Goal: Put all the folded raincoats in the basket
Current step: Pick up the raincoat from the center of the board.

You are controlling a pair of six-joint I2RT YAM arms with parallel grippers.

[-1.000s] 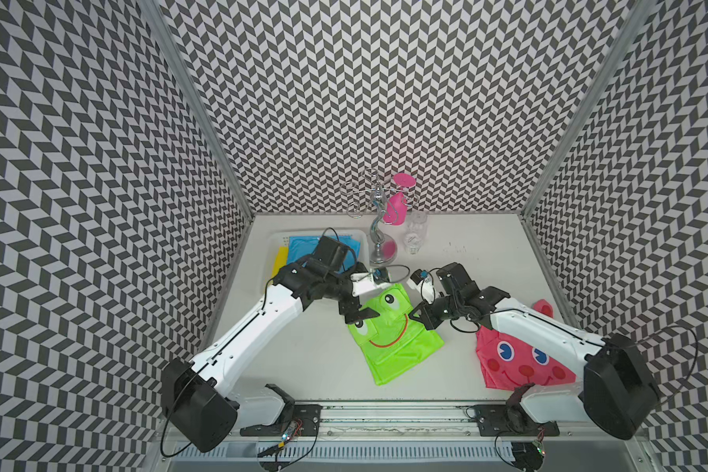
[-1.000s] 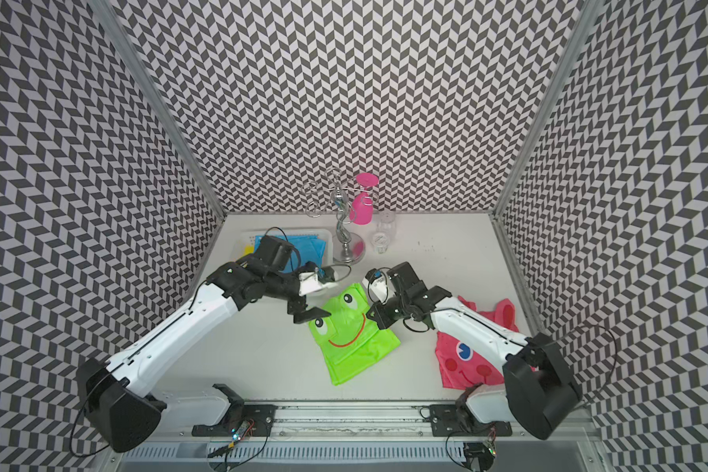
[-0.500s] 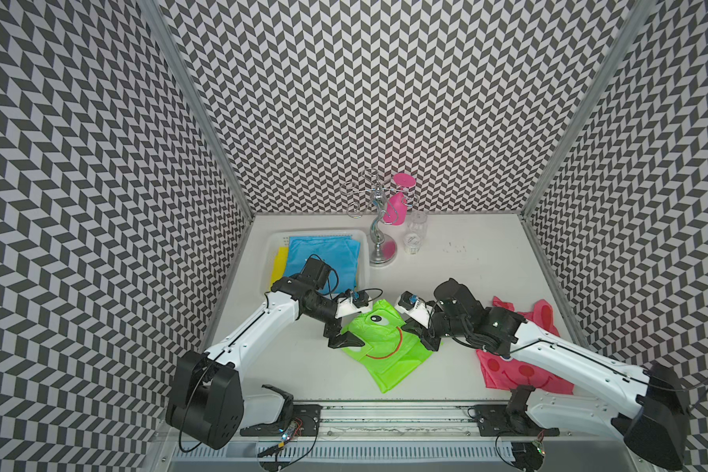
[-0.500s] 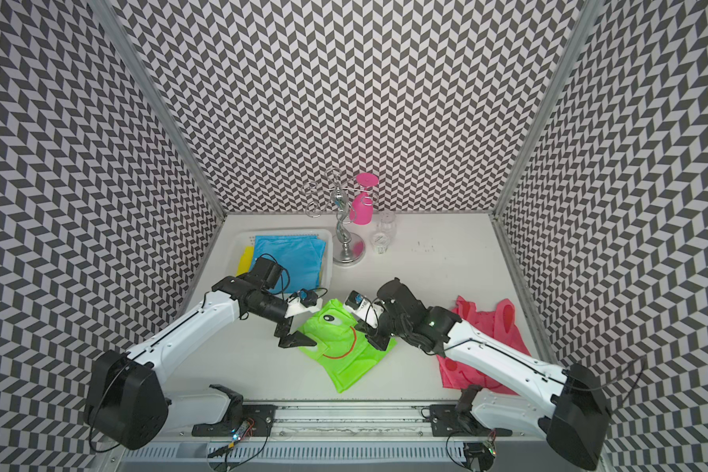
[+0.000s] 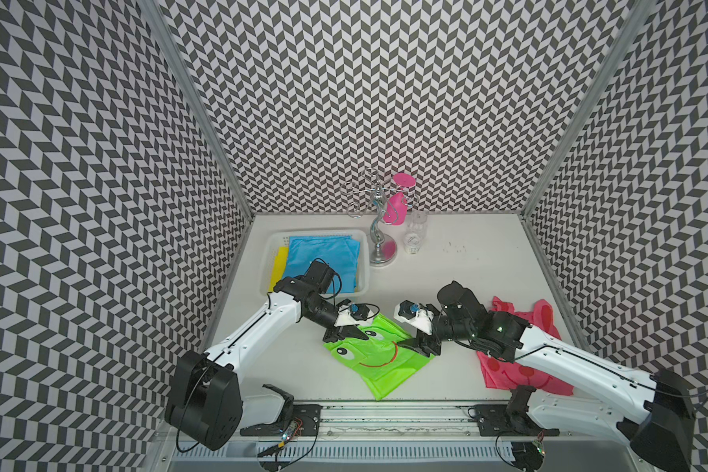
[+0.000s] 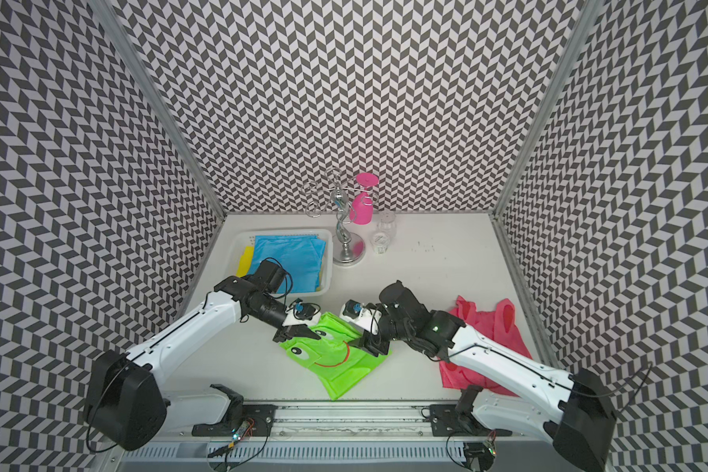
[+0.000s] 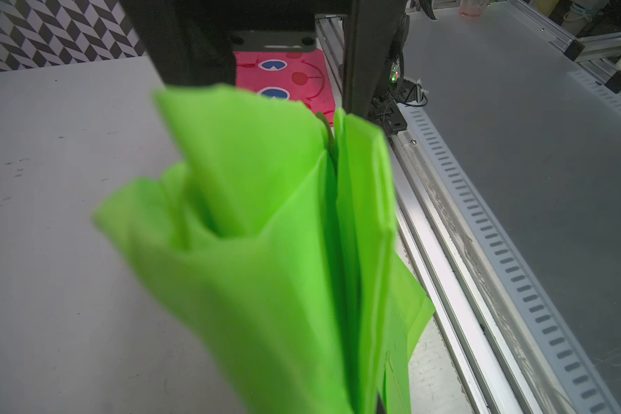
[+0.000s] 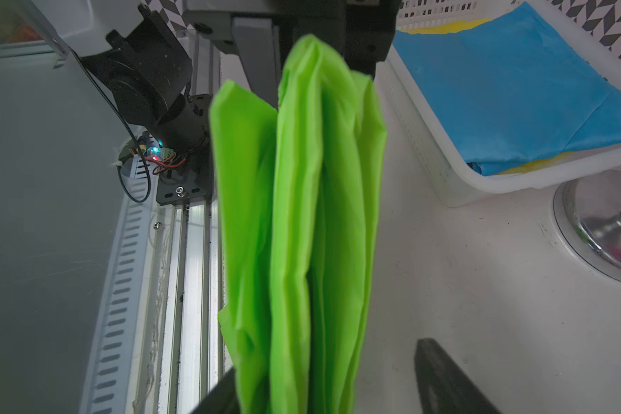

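A folded green raincoat (image 5: 379,361) (image 6: 336,361) with a frog face is held up over the front middle of the table. My left gripper (image 5: 346,335) (image 6: 297,335) is shut on its back left corner; in the left wrist view the green fabric (image 7: 266,251) bunches up into the gripper (image 7: 359,408). My right gripper (image 5: 419,345) (image 6: 373,345) (image 8: 327,362) stands open at the raincoat's right corner, with the fabric (image 8: 302,215) hanging between its spread fingers. The white basket (image 5: 267,261) (image 6: 328,261) (image 8: 427,143) sits at the back left, behind my left arm.
A folded blue raincoat (image 5: 323,257) lies in the basket over a yellow one (image 5: 278,265). A pink raincoat (image 5: 544,323) (image 7: 284,79) lies at the right under my right arm. A metal stand (image 5: 381,241) with a pink cup (image 5: 397,204) and a glass (image 5: 415,237) are at the back.
The left gripper has shut on the green raincoat's corner and the right gripper has opened its jaws. The raincoat has come nearer the table's front than a second ago.
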